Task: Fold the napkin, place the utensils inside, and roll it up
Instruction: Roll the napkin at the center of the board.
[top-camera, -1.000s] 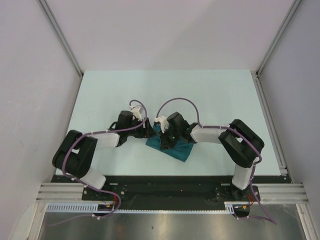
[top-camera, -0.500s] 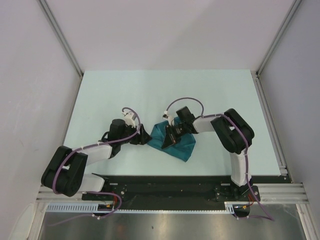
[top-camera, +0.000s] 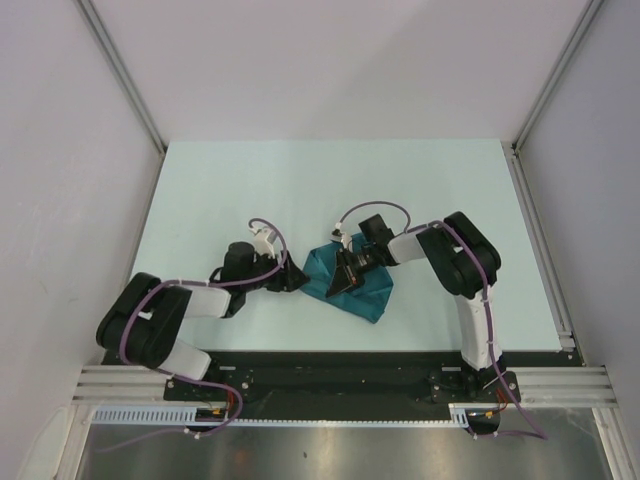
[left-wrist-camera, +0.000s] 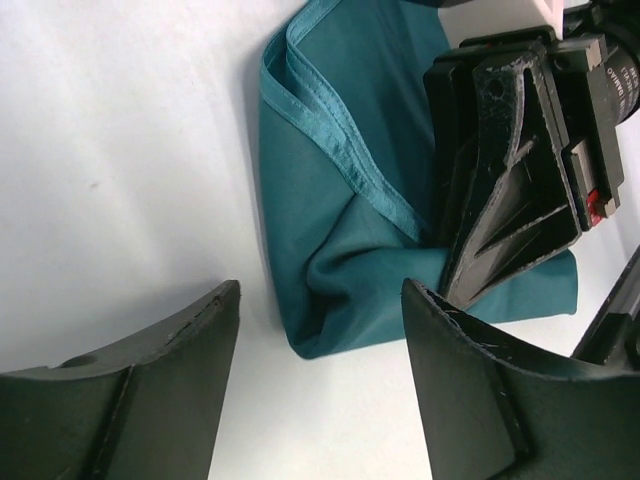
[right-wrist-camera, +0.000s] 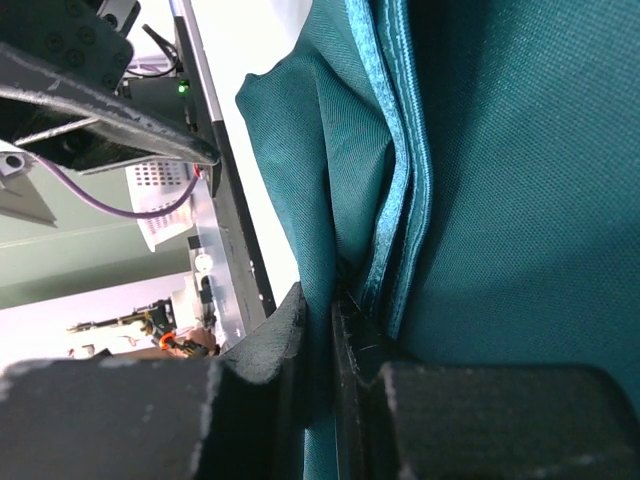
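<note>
**Napkin (right-wrist-camera: 500, 150) pinched on the right, left jaws free**

Between the jaws of the right gripper (right-wrist-camera: 317, 312) we see a thin fold of the cloth, clamped tight just beside the doubled hem (right-wrist-camera: 400, 180). The jaws of the left gripper (left-wrist-camera: 318, 292) stand wide apart and hold nothing. The folded corner (left-wrist-camera: 320, 335) lies just ahead of them, not touching. Outward from there, the napkin lies bunched in several layers on the table (top-camera: 400, 180), near its front edge and about the middle, with the right gripper on top of it. We see no fork in any view. It may be hidden inside the cloth, but we cannot tell.

We judge the napkin light, soft and limp. It will sag and unfold if only one point is lifted, and the smooth weave may slip from a thin pinch. A better hold, we think, is on the stitched hem or a corner, where the layers are thicker. Both grippers should then be well apart along one edge, so that the fold lies flat.
</note>
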